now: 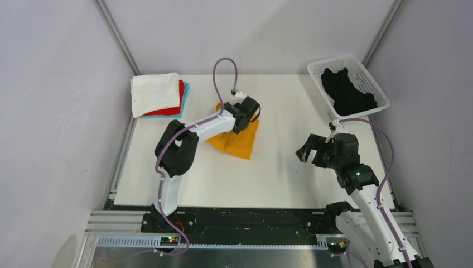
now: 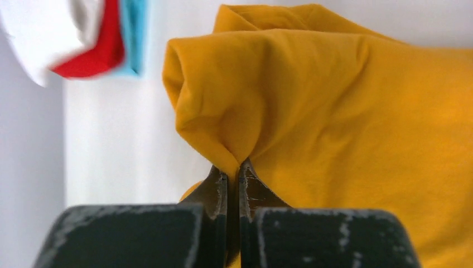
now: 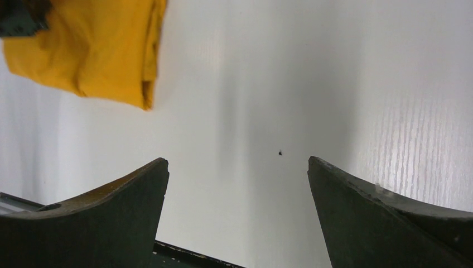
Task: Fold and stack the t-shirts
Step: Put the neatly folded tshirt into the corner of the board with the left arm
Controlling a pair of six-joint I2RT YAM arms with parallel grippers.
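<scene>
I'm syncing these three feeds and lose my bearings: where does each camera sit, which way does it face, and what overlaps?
Top external: above and behind the bases, facing down at the table; both arms, the folded stack and basket show.
Left wrist: on the left arm, facing along the left jaws, shut on the mustard t-shirt.
Right wrist: on the right arm, facing the table between the open right jaws.
Shared: all three show the mustard t-shirt; top and left wrist share the folded stack.

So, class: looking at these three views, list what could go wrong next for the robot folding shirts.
The left gripper pinches only a small tuck of the yellow shirt; it may slip, or the fold may sag open. The right gripper hangs open, apart, giving no support.
</scene>
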